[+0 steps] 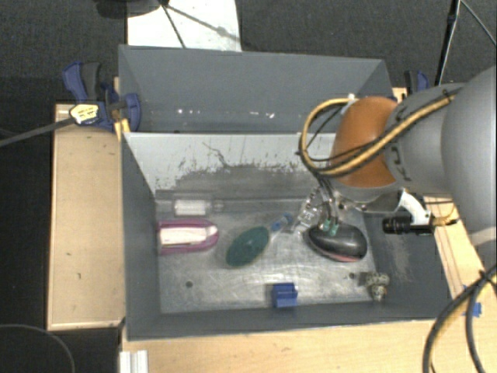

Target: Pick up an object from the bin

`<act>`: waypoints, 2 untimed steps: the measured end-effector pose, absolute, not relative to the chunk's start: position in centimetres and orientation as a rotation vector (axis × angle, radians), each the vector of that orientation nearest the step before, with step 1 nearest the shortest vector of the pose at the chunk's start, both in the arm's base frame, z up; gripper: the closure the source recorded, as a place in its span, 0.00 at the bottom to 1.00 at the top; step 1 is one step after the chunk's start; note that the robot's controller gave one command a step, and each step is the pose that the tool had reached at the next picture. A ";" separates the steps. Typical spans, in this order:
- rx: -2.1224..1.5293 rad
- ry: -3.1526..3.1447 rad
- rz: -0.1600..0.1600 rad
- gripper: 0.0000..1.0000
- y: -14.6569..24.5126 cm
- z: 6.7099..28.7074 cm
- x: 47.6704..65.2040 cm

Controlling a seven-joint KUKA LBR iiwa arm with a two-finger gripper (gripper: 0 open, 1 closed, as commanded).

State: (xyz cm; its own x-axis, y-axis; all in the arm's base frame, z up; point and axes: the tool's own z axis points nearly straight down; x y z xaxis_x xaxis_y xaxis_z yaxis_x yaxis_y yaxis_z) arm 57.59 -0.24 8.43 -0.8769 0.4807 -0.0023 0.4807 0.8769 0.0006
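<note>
My gripper [320, 218] is low in the right half of the bin, under the orange wrist cover. Its fingers come down right at the upper left edge of a black oval thing with a reddish rim [339, 242], which lies on the bin floor. A small bluish piece [281, 224] lies just left of the fingers. Further left rests a dark green oval brush-like thing [247, 246].
A white and purple thing [187, 235] lies at the left, with a small clear tube [192, 207] behind it. A blue block [284, 294] sits by the front wall and a small metal part [377, 286] in the front right corner.
</note>
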 end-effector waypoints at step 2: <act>0.780 3.038 0.004 0.00 2.9 8.5 58.7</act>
State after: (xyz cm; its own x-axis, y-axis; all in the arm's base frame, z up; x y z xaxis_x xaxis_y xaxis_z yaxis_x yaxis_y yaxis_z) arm 58.75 2.92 8.51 -0.8764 0.4815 -0.0041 0.4815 0.8764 0.0036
